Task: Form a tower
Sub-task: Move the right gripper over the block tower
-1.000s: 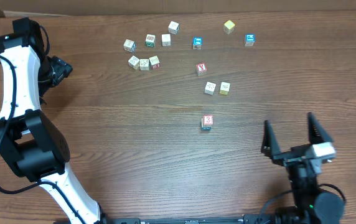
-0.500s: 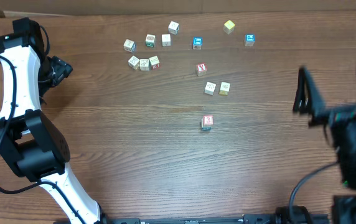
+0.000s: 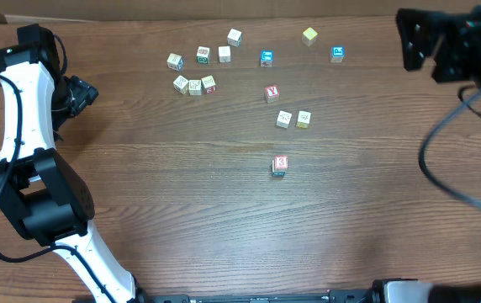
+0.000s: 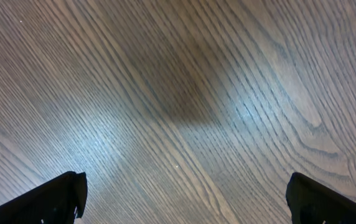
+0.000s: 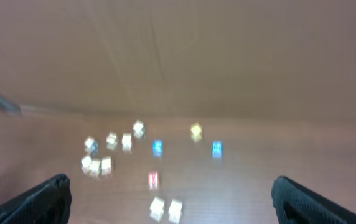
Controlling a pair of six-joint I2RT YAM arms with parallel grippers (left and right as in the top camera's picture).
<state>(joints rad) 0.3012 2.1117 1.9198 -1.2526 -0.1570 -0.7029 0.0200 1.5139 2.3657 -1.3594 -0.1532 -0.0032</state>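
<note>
The tower [image 3: 280, 165] stands alone in the middle of the table. From overhead it is a small stack with a red-marked top face and a blue edge showing below. It is outside both wrist views. My right arm [image 3: 455, 42] is raised at the far right corner, well away from the tower. The right gripper [image 5: 172, 202] is open and holds nothing, facing the far scattered cubes in a blurred view. My left arm [image 3: 22, 93] stays at the left edge. The left gripper [image 4: 184, 199] is open over bare wood.
Loose cubes lie across the far half: a cream cluster [image 3: 195, 84], two blue cubes [image 3: 266, 57] [image 3: 337, 53], a yellow one [image 3: 309, 35], a red-lettered one [image 3: 272, 93], and a cream pair [image 3: 293, 119]. A cardboard edge [image 3: 224, 8] runs along the back.
The right arm has swung from the near right side of the table up to the far right corner, its gripper staying open. The left arm and the cubes have not moved.
</note>
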